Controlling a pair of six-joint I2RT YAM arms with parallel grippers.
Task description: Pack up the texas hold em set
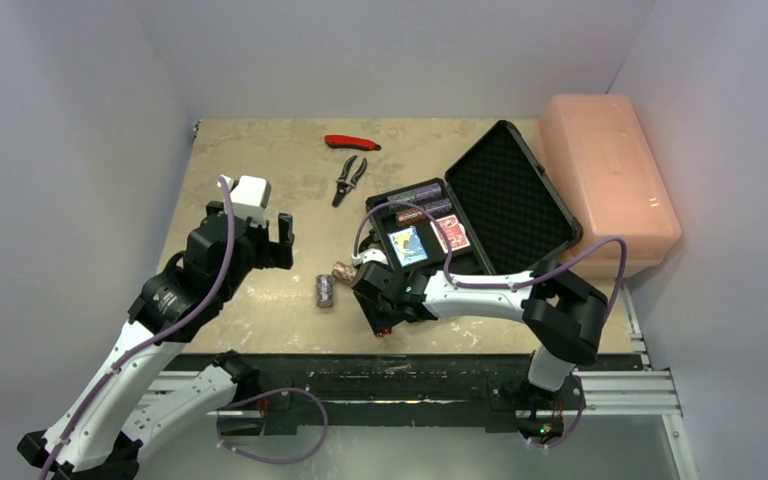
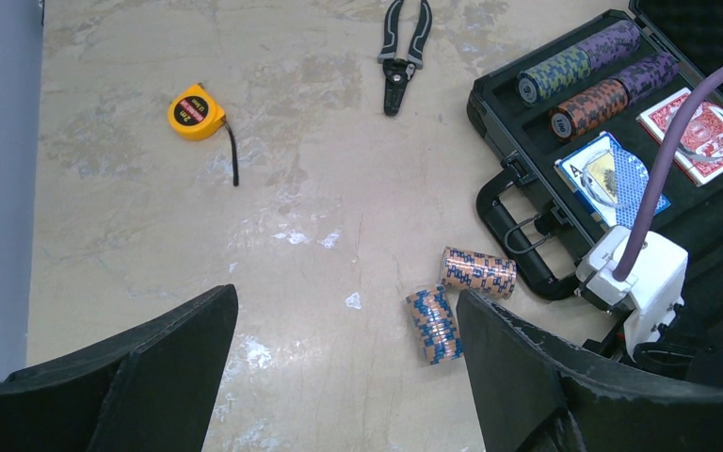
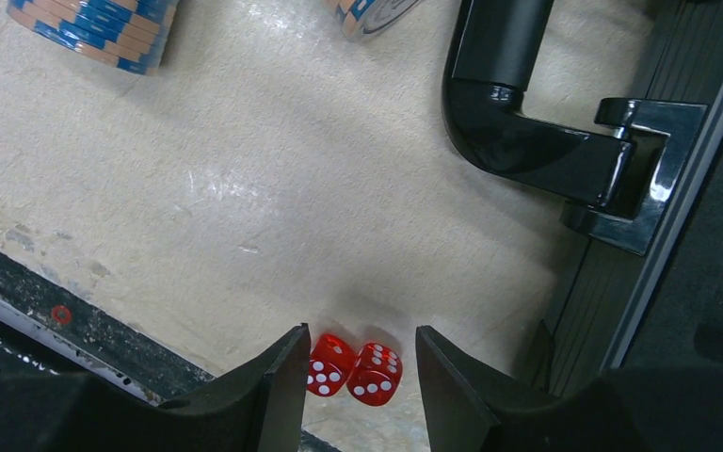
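- Straddling the pair of red dice (image 3: 375, 375), the right gripper (image 3: 361, 331) sat low over the table (image 3: 245, 207). Its fingers were partly spread, one on each side. A sliver of gap showed on the right, so nothing was pinched yet.
- The dice lay side by side, touching each other, at the bottom centre of the right wrist view. They were close to the table's near edge and well clear of the briefcase handle (image 3: 527, 141).
- They looked small, hard, light and glossy, so likely slippery. A squeeze along the line of the two would press them together, flat face to flat face. An off-centre squeeze could pivot one out.
- Both were best taken low on the flat sides, not the rounded corners. With the edge so near, a flicked die could be lost.
- The left gripper (image 2: 346, 301) hung spread wide and empty over bare table at the left.
- The briefcase (image 1: 505, 190) stood open at centre right, with chip stacks (image 2: 579, 61), a blue deck (image 2: 607, 174) and a red deck (image 2: 701, 127) seated in it.
- Two loose chip stacks (image 2: 433, 325) lay on their sides near the handle. They were probably heavier, prone to rolling, and best gripped across the cylinder's middle.
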